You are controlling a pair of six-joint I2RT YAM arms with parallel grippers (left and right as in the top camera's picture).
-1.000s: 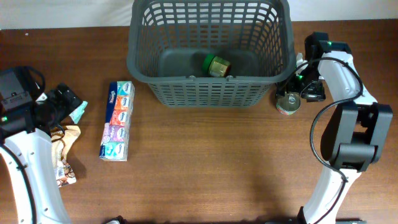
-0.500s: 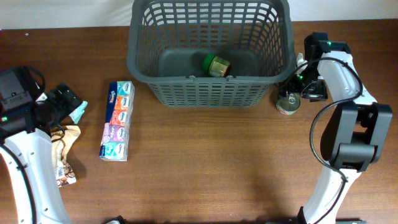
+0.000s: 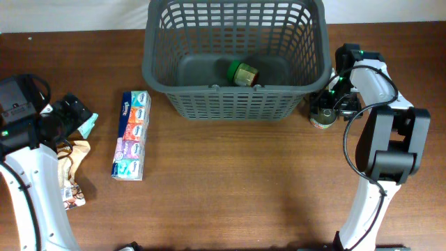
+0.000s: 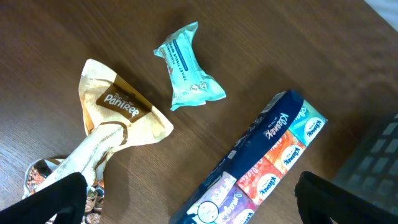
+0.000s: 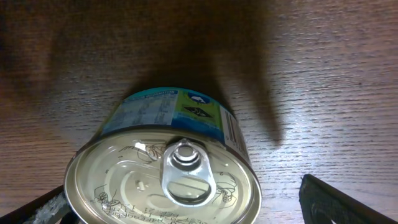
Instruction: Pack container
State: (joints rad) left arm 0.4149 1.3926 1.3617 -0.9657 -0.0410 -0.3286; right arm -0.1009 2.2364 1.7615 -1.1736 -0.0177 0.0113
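Note:
The container (image 3: 235, 104) is a dark grey slotted basket at the back centre, and a small green-and-gold jar (image 3: 243, 72) lies on its floor. A tin can (image 3: 321, 117) with a pull-tab lid (image 5: 165, 171) stands just right of the basket. My right gripper (image 3: 330, 104) is open and hangs low over the can, with one finger (image 5: 345, 202) on each side of it and not touching. My left gripper (image 3: 73, 111) is open at the far left, above the table. In the left wrist view a colourful tissue pack (image 4: 261, 168) lies between the fingers (image 4: 59, 199).
A teal wipes packet (image 4: 186, 65) and a beige Pantree snack bag (image 4: 118, 115) lie by the left gripper. The tissue pack (image 3: 132, 134) lies lengthwise, left of the basket. The basket wall (image 4: 379, 162) shows at the right edge of the left wrist view.
My right gripper has moved down over the tin can and still partly covers it. The left arm and the other objects have not moved.

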